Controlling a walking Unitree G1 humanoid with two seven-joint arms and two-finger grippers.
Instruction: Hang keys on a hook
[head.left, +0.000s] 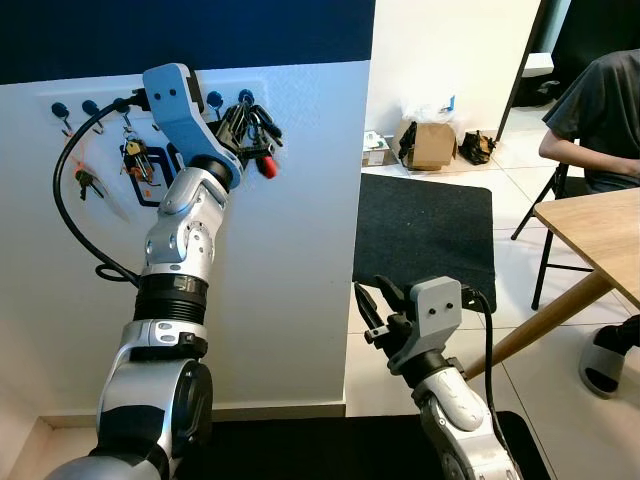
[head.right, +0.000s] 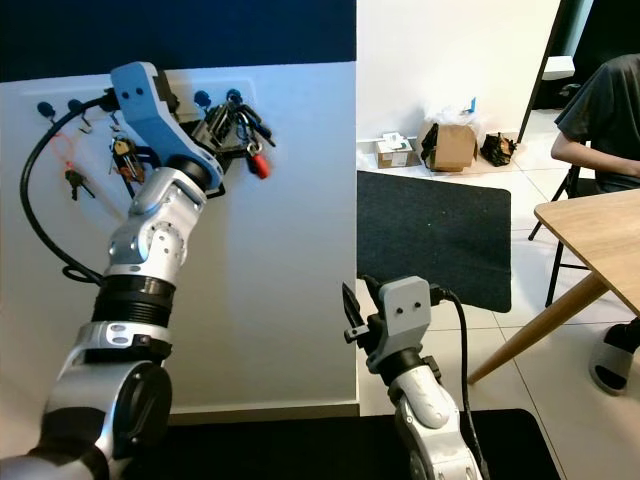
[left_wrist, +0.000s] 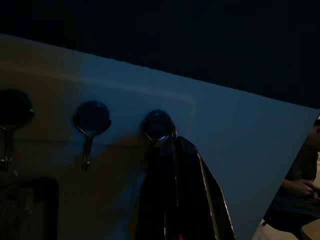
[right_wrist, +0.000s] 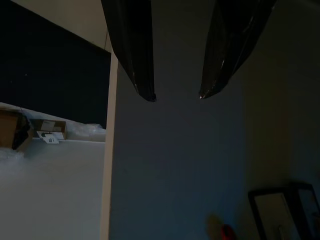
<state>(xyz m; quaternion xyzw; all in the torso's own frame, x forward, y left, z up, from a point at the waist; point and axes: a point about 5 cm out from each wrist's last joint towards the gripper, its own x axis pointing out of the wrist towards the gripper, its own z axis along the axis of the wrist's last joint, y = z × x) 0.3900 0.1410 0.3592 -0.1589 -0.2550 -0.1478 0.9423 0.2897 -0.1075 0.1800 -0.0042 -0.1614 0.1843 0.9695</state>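
The left gripper is gripping the keys at the rightmost hook — hanging just below it; the right gripper is waiting open.

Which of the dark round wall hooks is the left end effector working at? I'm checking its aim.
The rightmost dark round wall hook: the left end effector holds the red-tagged key bunch against it.

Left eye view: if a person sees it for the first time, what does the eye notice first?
First, the left gripper raised to the white wall, holding a bunch of keys with a red tag at the rightmost hook. Then the right gripper, open and low, and a seated person at the wooden table.
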